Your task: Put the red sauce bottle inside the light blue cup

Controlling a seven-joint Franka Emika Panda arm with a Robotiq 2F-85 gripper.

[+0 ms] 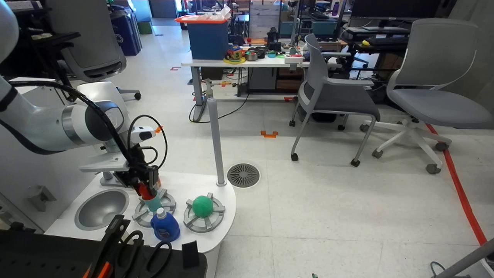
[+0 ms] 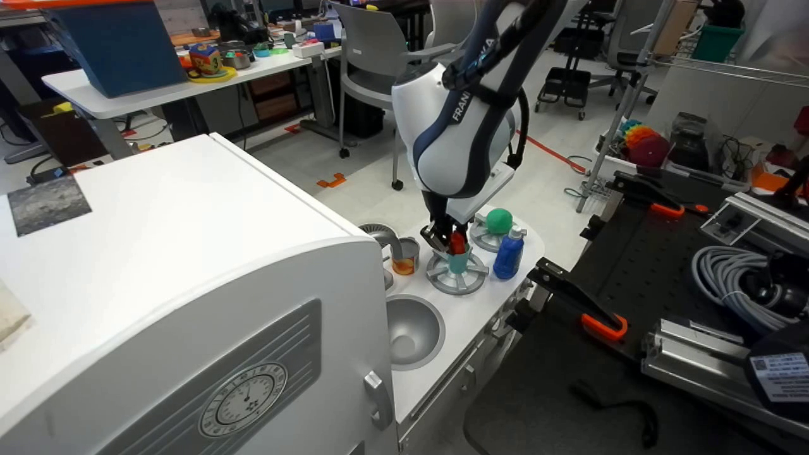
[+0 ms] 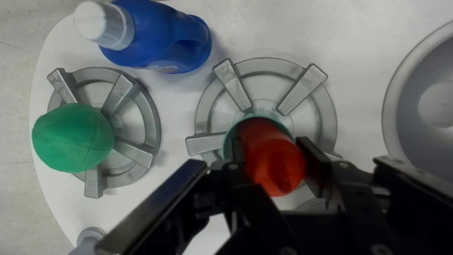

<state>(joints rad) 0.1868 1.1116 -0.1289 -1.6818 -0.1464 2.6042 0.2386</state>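
The red sauce bottle (image 3: pixel 277 166) stands with its lower end inside the light blue cup (image 3: pixel 227 146). It also shows between my fingers in both exterior views (image 1: pixel 144 192) (image 2: pixel 456 241). The cup, in both exterior views (image 1: pixel 153 204) (image 2: pixel 457 264), sits on a grey toy burner (image 2: pixel 436 282). My gripper (image 3: pixel 269 141) points down over the cup, one finger on each side of the bottle. It is opening around the bottle, with the fingertips at about the height of the cup's rim. The bottle's lower end is hidden inside the cup.
A blue bottle with a white cap (image 1: pixel 165 227) stands beside the burner. A green round item (image 3: pixel 72 137) sits on the neighbouring burner. A round sink (image 2: pixel 414 332), a can (image 2: pixel 406 258) and a faucet are near. A grey post (image 1: pixel 216 143) rises at the counter edge.
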